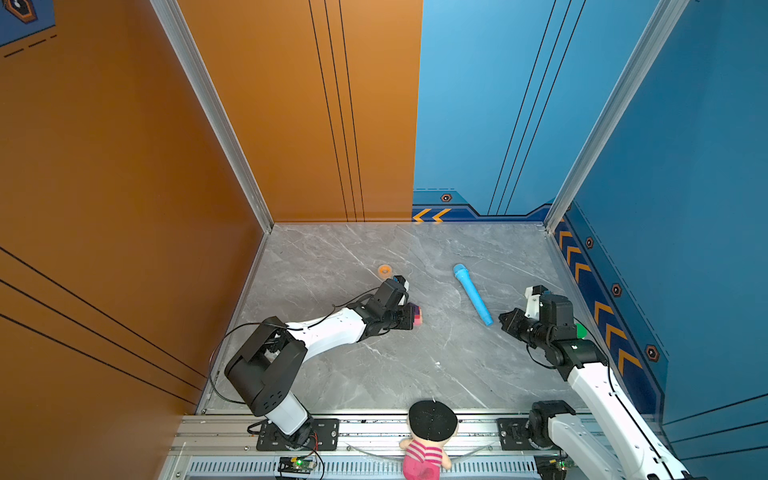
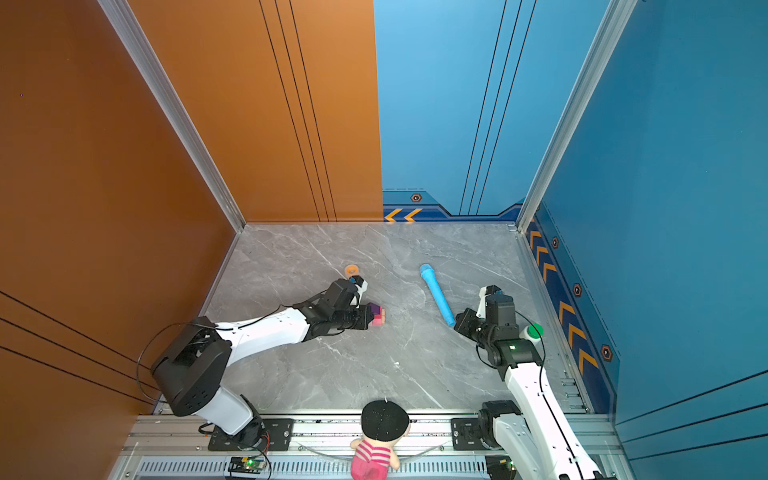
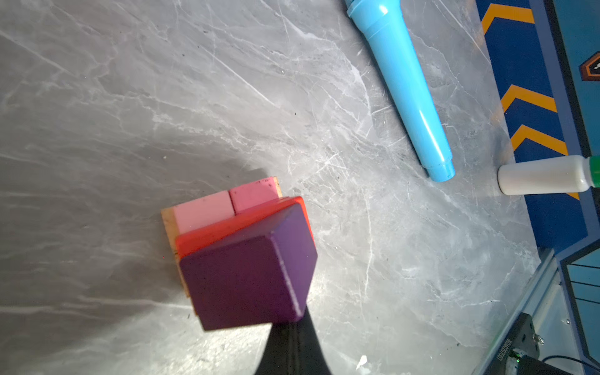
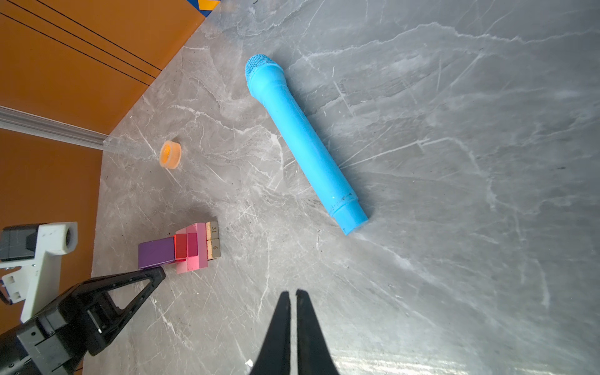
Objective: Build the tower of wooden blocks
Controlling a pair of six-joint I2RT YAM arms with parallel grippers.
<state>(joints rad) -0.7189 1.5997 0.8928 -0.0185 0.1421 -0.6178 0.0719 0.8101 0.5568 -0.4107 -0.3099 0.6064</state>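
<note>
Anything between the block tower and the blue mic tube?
No. Bare marble table separates the wood block tower from the blue tube; the right wrist view shows it.

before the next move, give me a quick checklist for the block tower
1. purple piece on top, over the red brick: ok
2. left gripper shut, not gripping that piece: ok
3. its tip clear of that piece: cannot tell
4. right gripper shut, empty, away from the tower: ok
5. blue tube and orange tape ring apart from the tower: ok
</note>
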